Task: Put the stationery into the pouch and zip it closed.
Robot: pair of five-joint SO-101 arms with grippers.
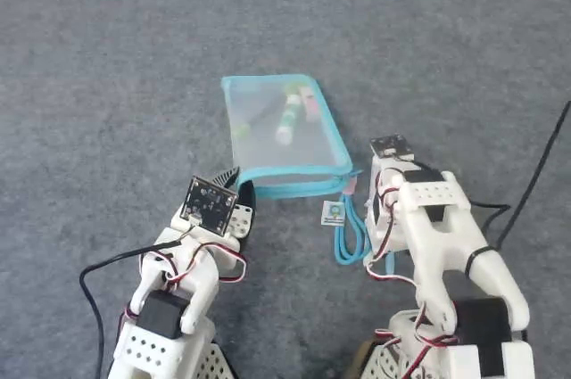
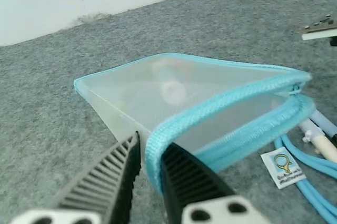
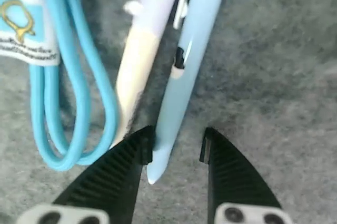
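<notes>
The pouch (image 1: 284,134) lies on the grey table (image 1: 107,85) between and just ahead of the two arms, its translucent body edged in cyan zipper tape; through its wall a green and white stick (image 1: 287,120) and a pink item (image 1: 312,102) show inside.

The left arm comes up from the near left corner with its wrist bent down toward the pouch's near left corner; the left gripper (image 2: 151,145) has its dark ribbed fingers (image 2: 118,174) pressed together on the cyan edge, pinching it so that the pouch (image 2: 174,97) stands lifted and gaping at that end.

The right arm stretches forward on the near right, wrist pitched steeply down just beside the pouch's right end; the right gripper (image 3: 179,134) points at the table with its fingers (image 3: 126,161) spread apart; the pointed tip of a blue pen (image 3: 192,50) lies between them, close against one finger, the pen flat on the table; a lilac and cream pen (image 3: 139,50) lies alongside it, touching.

A looped blue cord (image 3: 73,103) with a white tag (image 3: 23,34) rests beside the pens.
</notes>
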